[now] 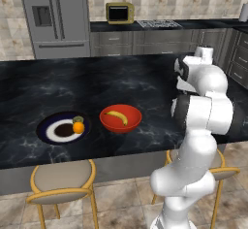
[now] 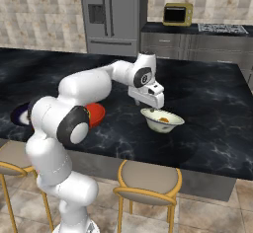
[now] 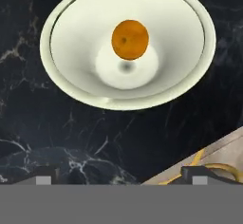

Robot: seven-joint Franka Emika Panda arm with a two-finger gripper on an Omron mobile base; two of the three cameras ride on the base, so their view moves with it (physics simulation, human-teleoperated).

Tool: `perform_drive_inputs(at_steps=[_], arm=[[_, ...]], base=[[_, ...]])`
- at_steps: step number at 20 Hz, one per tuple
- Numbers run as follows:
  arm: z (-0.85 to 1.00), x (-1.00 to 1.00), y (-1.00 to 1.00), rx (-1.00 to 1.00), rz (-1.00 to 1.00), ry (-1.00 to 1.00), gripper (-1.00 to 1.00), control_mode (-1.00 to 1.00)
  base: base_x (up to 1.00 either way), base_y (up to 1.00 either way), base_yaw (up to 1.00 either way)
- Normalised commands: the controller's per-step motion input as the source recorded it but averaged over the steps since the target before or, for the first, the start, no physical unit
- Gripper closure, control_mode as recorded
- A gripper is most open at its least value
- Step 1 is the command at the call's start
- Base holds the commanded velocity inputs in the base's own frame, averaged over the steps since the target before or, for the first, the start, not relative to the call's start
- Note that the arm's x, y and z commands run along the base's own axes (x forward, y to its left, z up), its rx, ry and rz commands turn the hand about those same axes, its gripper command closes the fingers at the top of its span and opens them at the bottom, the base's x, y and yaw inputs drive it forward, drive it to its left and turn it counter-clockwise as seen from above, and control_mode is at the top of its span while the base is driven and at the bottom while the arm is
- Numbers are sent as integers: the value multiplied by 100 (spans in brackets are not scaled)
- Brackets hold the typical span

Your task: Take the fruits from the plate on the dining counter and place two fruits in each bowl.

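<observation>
Banana in bowl; plate left of it

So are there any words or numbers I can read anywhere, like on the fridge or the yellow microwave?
There are none to read.
Fridge: a dark dispenser panel, no letters.
Yellow microwave: no label to be seen.
Red bowl, cream bowl, plate: plain, no writing.

Black marble table: plate at left, red bowl just beside it on the right, cream bowl well apart further right. All three sit directly on it.
</observation>
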Motion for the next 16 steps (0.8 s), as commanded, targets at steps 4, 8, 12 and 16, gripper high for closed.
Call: perform_drive_inputs(at_steps=[4,8,12,16], arm=[[28,-44,98,-1,1,0,-100,-100],[20,-35,100,-6,6,0,-100,-100],[18,-15,100,-7,7,0,-100,-100],[20,-5,100,-5,4,0,-100,-100]], base=[[0,0,0],[0,0,0],[0,0,0],[0,0,0]])
